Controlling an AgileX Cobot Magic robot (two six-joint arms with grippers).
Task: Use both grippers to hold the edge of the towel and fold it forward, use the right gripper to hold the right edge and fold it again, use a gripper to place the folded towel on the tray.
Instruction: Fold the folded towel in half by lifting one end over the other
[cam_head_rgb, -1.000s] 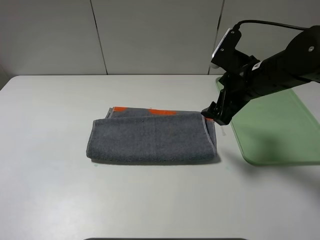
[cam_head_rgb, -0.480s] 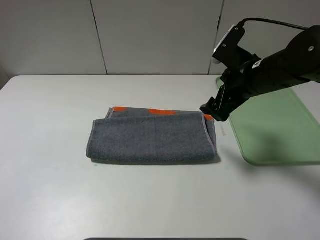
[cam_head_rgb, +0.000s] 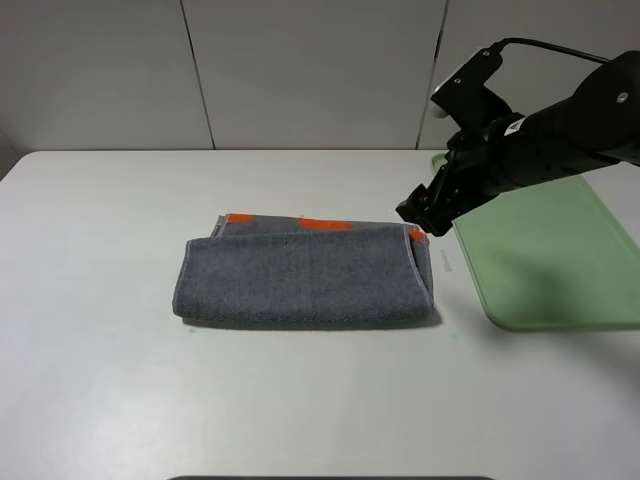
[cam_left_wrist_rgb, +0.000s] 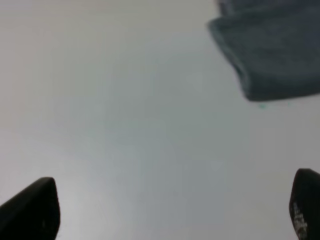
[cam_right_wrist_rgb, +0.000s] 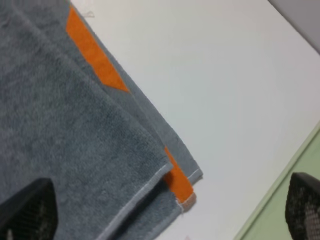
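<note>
The dark grey towel lies folded once on the white table, its orange band showing along the far edge. My right gripper hovers open well above the towel's far right corner, touching nothing. In the right wrist view its fingertips stand wide apart over that corner of the towel, with a strip of the pale green tray beside it. The left gripper is open over bare table, apart from a towel corner. It does not show in the exterior high view.
The tray lies flat to the right of the towel with a narrow gap of table between them. The right arm reaches in above the tray's far left corner. A panelled wall stands behind the table.
The right gripper has barely moved above the towel's far right corner, still open. The towel has not moved.
</note>
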